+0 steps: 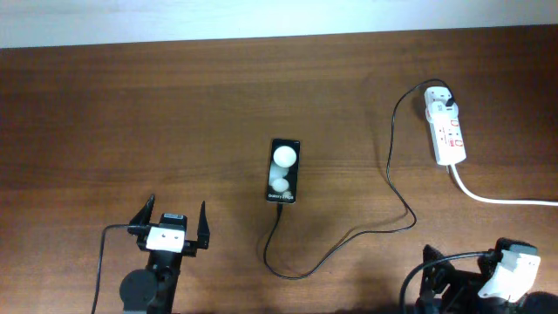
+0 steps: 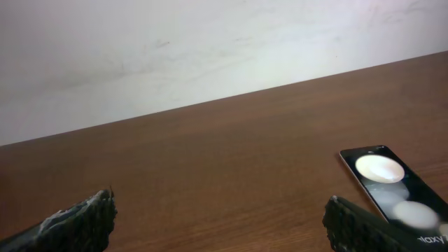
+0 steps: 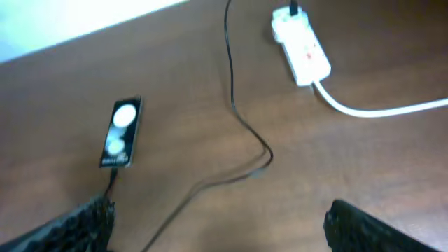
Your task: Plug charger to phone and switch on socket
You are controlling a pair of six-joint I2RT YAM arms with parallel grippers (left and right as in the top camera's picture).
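Between phone [image 1: 284, 170] and socket [image 1: 445, 131], charger cable [image 1: 389, 161] (looped)

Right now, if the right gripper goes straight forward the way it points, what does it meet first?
Probably the charger cable, which crosses just ahead of the right gripper. The phone lies left of that line, the socket right. Depth is hard to judge.

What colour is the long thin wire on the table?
Black. The charger shows best in the overhead view.

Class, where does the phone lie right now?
Overhead, the phone lies mid-table, ahead and right of the left gripper, the charger meeting its near end.
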